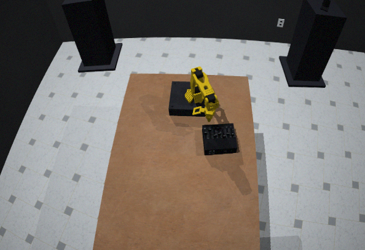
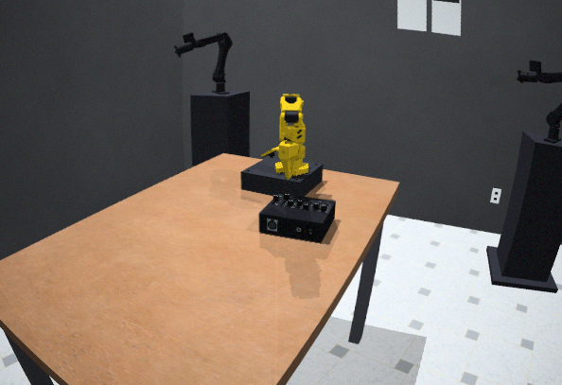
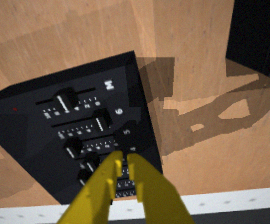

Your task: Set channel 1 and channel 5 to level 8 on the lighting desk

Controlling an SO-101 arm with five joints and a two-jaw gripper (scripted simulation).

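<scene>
The black lighting desk [image 1: 220, 139] sits on the wooden table, in front of the arm's black base. It also shows in the exterior view [image 2: 297, 217] and fills the left of the wrist view [image 3: 71, 140]. Its fader rows carry white labels M, 6, 5. The M fader cap [image 3: 65, 97] stands left of mid-track, the channel 6 cap [image 3: 104, 119] near the label end, the channel 5 cap [image 3: 124, 132] at the far end from its label. My yellow gripper [image 3: 121, 159] is shut and empty, its tips just above the desk by the lower channel rows. My fingers hide the lower rows.
The arm's black base block [image 1: 184, 99] stands behind the desk and shows at the top right of the wrist view [image 3: 258, 35]. The table's right edge runs close to the desk. Two black pedestals [image 1: 90, 26] [image 1: 313, 40] with dark arms stand on the floor.
</scene>
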